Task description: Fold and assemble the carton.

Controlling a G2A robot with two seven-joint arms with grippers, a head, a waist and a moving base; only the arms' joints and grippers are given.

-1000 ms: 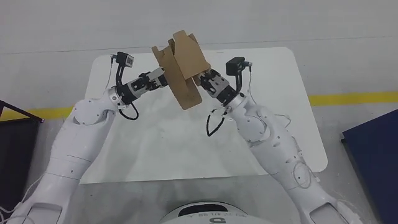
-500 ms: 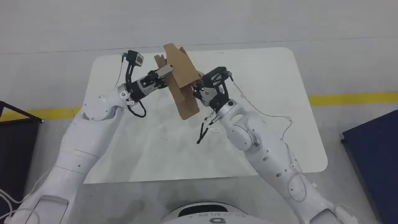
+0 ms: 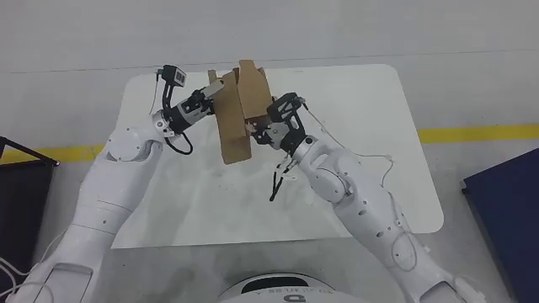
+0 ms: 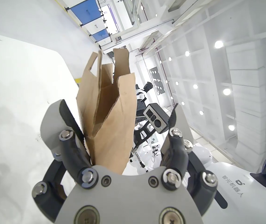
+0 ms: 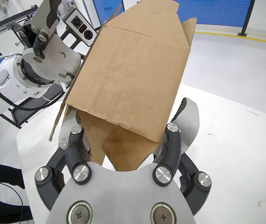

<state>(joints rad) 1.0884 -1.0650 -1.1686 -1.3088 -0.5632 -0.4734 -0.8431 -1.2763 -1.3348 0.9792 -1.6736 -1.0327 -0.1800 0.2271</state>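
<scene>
Carton [image 3: 236, 114]: brown, partly opened, flaps loose. We find it tilted in air between both arms, above white surface [image 3: 362, 160], toward its far edge. Right jaws: spread wide, opening around carton, one end of carton reaching down between them. Left jaws: wide apart, gripping nothing; carton flaps sit between them, touching one finger [image 4: 53, 122], with clear gap to other finger [image 4: 177, 127].

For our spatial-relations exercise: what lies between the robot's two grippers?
A brown cardboard carton, between left gripper and right gripper; the top view shows it.
</scene>
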